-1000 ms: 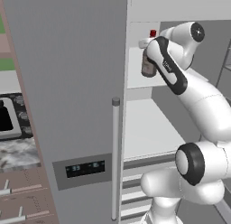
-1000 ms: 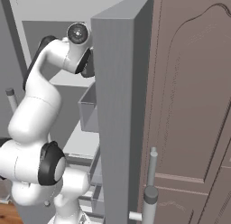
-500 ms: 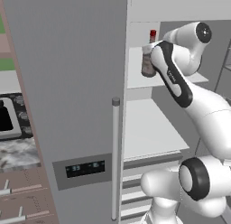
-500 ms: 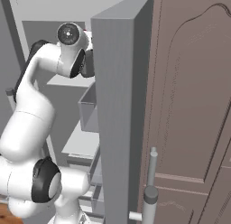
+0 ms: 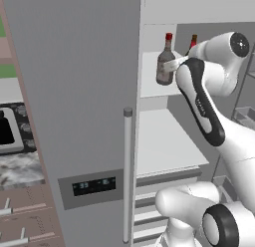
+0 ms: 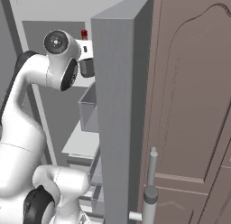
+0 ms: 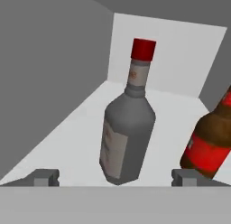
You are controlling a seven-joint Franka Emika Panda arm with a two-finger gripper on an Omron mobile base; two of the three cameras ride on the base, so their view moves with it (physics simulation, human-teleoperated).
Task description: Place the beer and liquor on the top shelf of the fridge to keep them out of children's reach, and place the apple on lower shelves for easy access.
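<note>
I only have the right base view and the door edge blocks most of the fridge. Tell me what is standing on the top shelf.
Observer: Two bottles stand upright there: the liquor and the beer, side by side on the top shelf.
Operator: Confirm the tool has let go.
Observer: In the hand view the tool is open, its fingertips spread apart and the liquor standing beyond them.
Operator: Report any contact between the bottles.
Observer: None; bare shelf shows between them in the hand view.
Operator: Check the lower shelves for the apple.
Observer: The shelf below, seen from the left base view, has no apple on its visible part.
</note>
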